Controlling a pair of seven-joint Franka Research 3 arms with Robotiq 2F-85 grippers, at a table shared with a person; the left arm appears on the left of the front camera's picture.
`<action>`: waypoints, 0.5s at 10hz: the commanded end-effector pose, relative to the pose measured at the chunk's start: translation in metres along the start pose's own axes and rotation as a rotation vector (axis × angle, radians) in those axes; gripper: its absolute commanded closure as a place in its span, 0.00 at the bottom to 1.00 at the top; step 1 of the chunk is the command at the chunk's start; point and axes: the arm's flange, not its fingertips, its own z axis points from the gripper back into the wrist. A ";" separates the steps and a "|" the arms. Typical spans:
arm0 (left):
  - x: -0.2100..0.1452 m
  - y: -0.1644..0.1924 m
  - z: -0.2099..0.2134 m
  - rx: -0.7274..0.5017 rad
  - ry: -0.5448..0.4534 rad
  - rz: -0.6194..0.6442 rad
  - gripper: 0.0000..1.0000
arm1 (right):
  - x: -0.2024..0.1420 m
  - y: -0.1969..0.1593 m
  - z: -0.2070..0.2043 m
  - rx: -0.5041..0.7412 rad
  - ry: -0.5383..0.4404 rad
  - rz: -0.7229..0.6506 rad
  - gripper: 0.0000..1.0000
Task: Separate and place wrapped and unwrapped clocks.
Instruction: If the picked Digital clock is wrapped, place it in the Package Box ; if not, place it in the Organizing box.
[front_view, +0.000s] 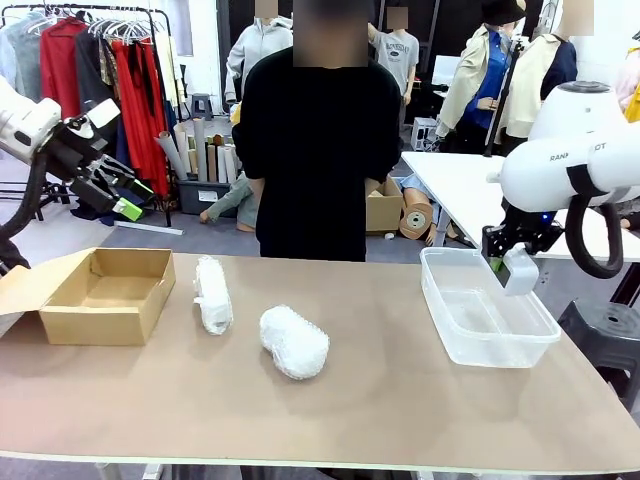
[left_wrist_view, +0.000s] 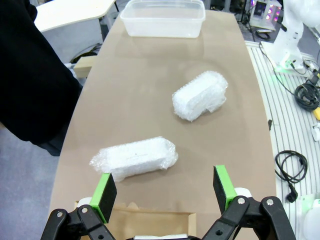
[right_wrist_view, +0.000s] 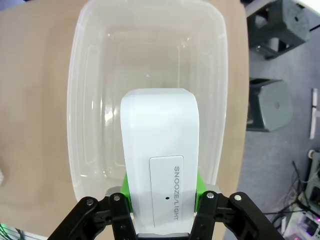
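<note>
Surface: plain brown table (front_view: 390, 410) across the lower half of the front view, its near part bare.
Left of table: open brown cardboard box (front_view: 105, 322), one flap folded out at the frame's left edge.
Centre: slim bubble-wrap roll (front_view: 212, 294) lies just right of the box. The fat oval bundle (front_view: 294, 342) lies lower in the frame, apart from the roll.
Right of table: clear plastic tub (front_view: 500, 352).
Bare clock: white clock (right_wrist_view: 160, 145) hangs over the tub's far right part in the front view. In the right wrist view it is above the tub's inside, with the "SNOOZE/LIGHT" print facing the camera.
Right gripper (right_wrist_view: 161, 189): clamped on the clock, a green pad on each side of it.
Left gripper (left_wrist_view: 165, 189): jaws spread wide with nothing between them, raised at the upper left of the front view over the box end of the table.
Room: person in black (front_view: 318, 150) stands at the far edge. A clothes rack (front_view: 120, 70) with red garments is upper left, a white table (front_view: 465, 190) upper right, and the floor is grey.
</note>
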 end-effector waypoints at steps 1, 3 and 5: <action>0.001 0.000 0.000 -0.002 -0.003 -0.001 0.00 | -0.003 -0.002 0.001 -0.006 0.010 0.031 1.00; 0.001 0.000 0.000 -0.002 -0.003 -0.001 0.00 | -0.003 -0.002 0.001 -0.006 0.010 0.031 1.00; 0.001 0.000 0.000 -0.002 -0.003 -0.001 0.00 | 0.013 -0.003 -0.004 -0.001 0.043 -0.031 1.00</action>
